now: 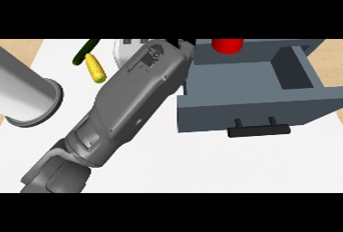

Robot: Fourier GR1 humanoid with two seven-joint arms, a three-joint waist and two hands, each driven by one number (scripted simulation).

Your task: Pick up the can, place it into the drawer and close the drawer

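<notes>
The forearm (127, 104) runs from the lower left up to the top middle, and it hides its own robot hand almost fully; only a small dark part (179, 42) shows at its upper end, so the fingers cannot be read. It is not clear which arm this is. The other robot hand does not show. A white thing (127, 49) behind the forearm is mostly covered and its kind cannot be told. The red thing (227, 45) is cut by the top edge of the view. The drawer (254, 97) has its back part cut there too. The grey cylinder (26, 95) is cut by the left edge. The green thing (85, 50) is partly cut at the top.
</notes>
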